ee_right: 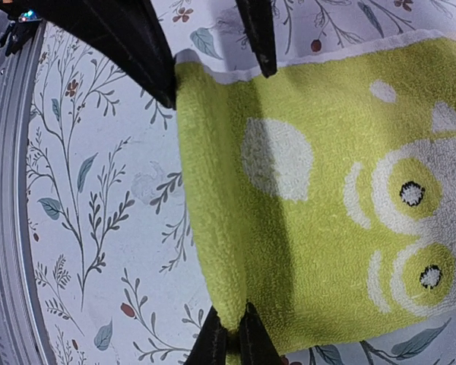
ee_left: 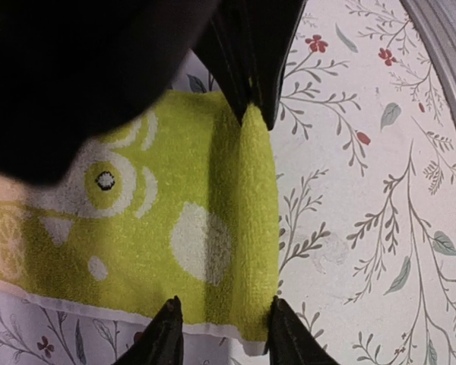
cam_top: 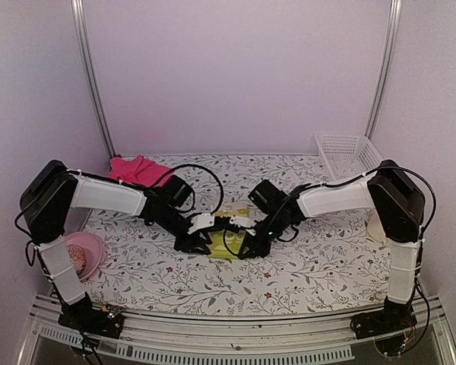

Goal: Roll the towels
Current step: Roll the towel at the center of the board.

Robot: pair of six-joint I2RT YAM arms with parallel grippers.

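Note:
The yellow-green towel lies mid-table, printed with white shapes and eyes. One end of it is turned up into a thick fold. My right gripper is shut on one corner of that fold. My left gripper stands open astride the fold's other end, one fingertip against its outer edge and the other on the flat cloth. From above, both grippers meet over this towel. The pink towel lies bunched at the back left, apart from both arms.
A pink bowl sits at the front left beside the left arm's base. A white slatted basket stands at the back right. The floral table cover runs to a metal rail at the near edge.

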